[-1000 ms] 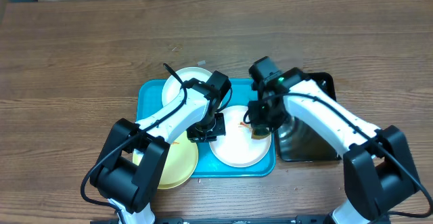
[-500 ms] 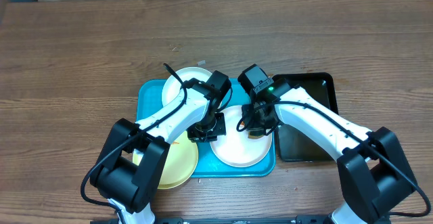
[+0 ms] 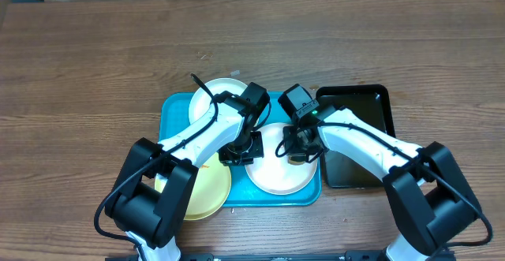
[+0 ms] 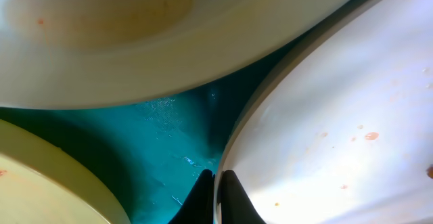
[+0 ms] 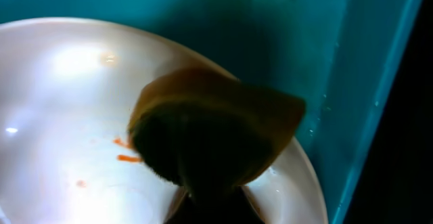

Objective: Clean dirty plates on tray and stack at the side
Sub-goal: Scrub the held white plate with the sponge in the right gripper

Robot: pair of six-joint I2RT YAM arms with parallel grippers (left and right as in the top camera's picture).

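Three plates lie on the turquoise tray [image 3: 175, 111]: a white one at the back [image 3: 207, 97], a pale yellow one at the front left [image 3: 207, 192], and a white smeared one at the right [image 3: 276, 170]. My left gripper [image 3: 241, 151] is shut on the left rim of the right white plate [image 4: 325, 136]. My right gripper [image 3: 298, 152] is shut on a brown sponge [image 5: 216, 126] and presses it on that plate [image 5: 61, 116] near orange-red smears [image 5: 125, 158].
A black basin of dark water [image 3: 359, 135] stands right of the tray. Brown wooden table [image 3: 95, 56] lies all around. The tray floor [image 4: 155, 143] shows wet between the plates.
My right gripper has moved down with the sponge onto the right white plate. The left arm has not moved.
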